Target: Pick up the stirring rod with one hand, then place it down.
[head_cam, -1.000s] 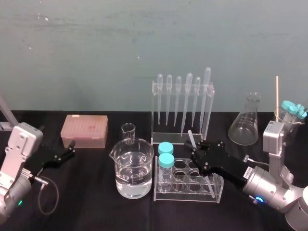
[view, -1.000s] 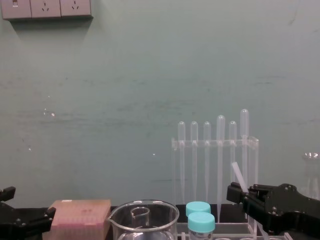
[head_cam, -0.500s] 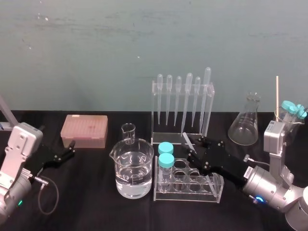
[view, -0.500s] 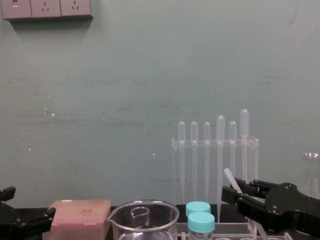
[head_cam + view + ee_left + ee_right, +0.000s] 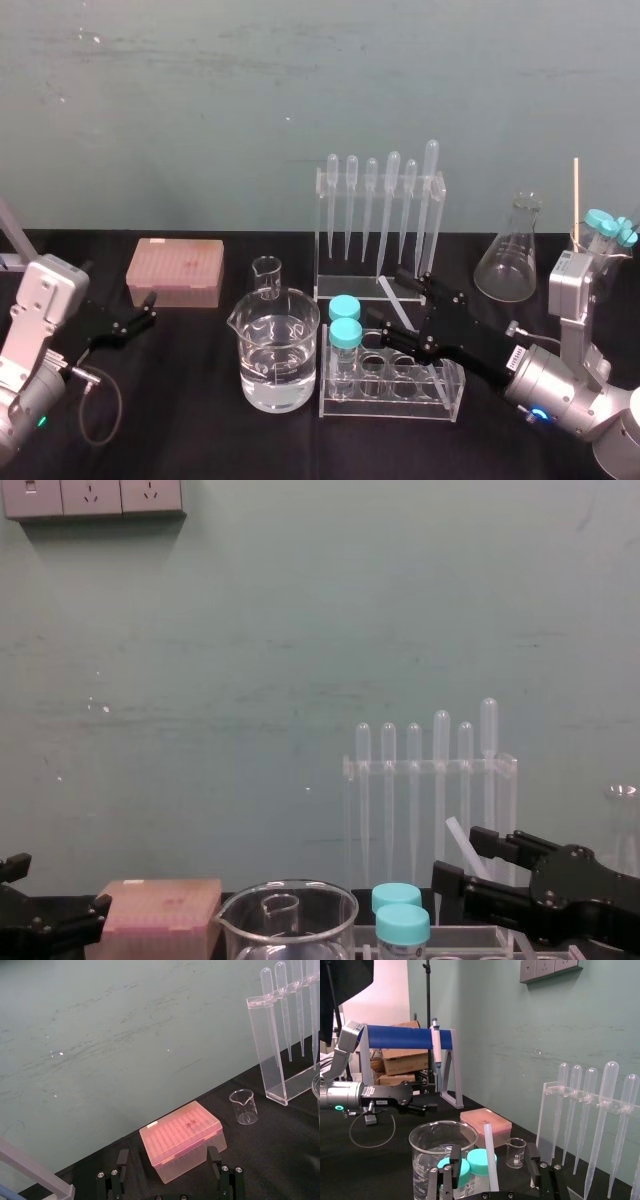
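The right claw (image 5: 386, 300) is spread wide and grips nothing. The rod (image 5: 397, 305) slants between its fingers, touching neither. The pipette rack (image 5: 380, 225) is at twelve o'clock and the tube rack (image 5: 392, 408) at six. The left claw (image 5: 150, 310), also open, sits far off at nine by the pink box (image 5: 175, 270).

Teal wall (image 5: 200, 90), black tabletop (image 5: 200, 430), pink tip box (image 5: 175, 272), turquoise tube caps (image 5: 345, 308), milky-white stirring rod (image 5: 489, 1155), blue stand bar (image 5: 400, 1038).

Six pipettes (image 5: 392, 200), three beakers (image 5: 279, 350), one flask (image 5: 510, 262)
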